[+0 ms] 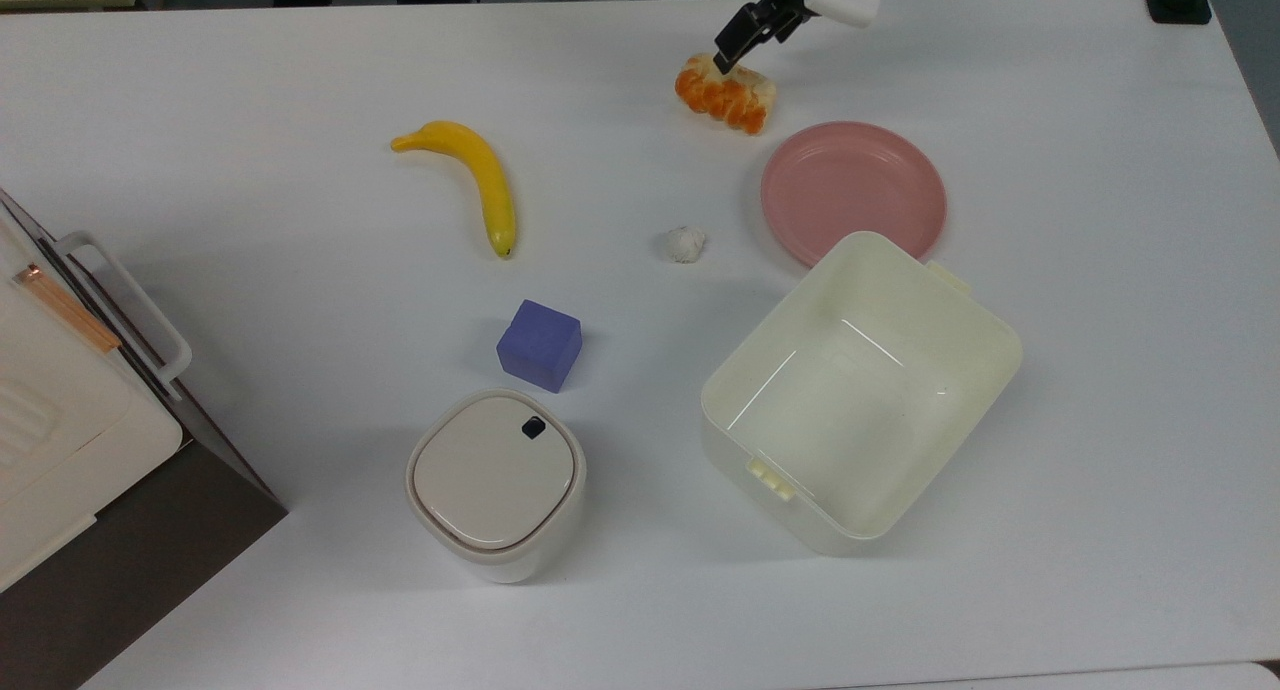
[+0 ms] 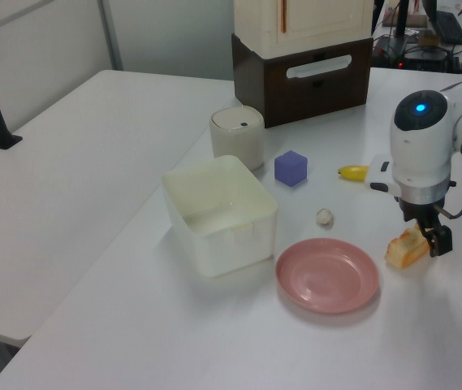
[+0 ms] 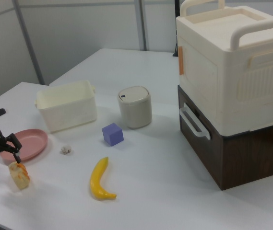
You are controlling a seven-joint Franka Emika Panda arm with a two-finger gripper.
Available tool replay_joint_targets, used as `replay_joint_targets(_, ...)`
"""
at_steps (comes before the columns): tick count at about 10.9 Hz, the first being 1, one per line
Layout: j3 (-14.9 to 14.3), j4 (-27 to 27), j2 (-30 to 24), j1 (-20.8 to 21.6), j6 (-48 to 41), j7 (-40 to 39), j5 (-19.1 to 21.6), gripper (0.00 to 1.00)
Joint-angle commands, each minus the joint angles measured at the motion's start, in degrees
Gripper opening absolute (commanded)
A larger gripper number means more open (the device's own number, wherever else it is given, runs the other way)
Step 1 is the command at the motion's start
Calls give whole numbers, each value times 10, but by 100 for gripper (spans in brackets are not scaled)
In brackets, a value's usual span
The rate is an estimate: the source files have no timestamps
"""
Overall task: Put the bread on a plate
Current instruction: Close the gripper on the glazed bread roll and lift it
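The bread (image 1: 725, 96) is a small oblong bun with an orange-brown ridged top, lying on the white table near the top view's upper edge. My gripper (image 1: 741, 42) hangs open directly over the bun's far end, its black fingers just above or touching the crust. In the left view the gripper (image 2: 428, 236) sits at the bread (image 2: 407, 249). In the right view the gripper (image 3: 2, 157) has spread fingers up and left of the bread (image 3: 19, 175), with only the right-hand one at its top. The pink plate (image 1: 853, 192) lies empty just to the top view's lower right of the bun.
A large cream tub (image 1: 990, 355) stands against the plate's near rim. A tiny white ball (image 1: 685, 243), a banana (image 1: 478, 179), a purple cube (image 1: 540, 345) and a lidded cream bin (image 1: 495, 482) lie further off. A brown-and-cream cabinet (image 1: 60, 440) fills the top view's left edge.
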Motion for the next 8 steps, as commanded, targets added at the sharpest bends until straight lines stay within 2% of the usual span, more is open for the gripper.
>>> replay_joint_targets(1,-1,11,22,-23,-3,-12,-31,100)
replay_joint_targets(2,-1,14,34,-26,1,-9,-43,69)
replay_joint_targets(3,-1,19,50,-25,1,-6,-55,20)
replay_joint_targets(4,-1,20,57,-23,1,-2,-71,0)
replay_joint_targets(6,-1,25,58,-26,6,-2,-78,0)
replay_joint_targets(8,-5,56,53,-32,-5,0,-68,0)
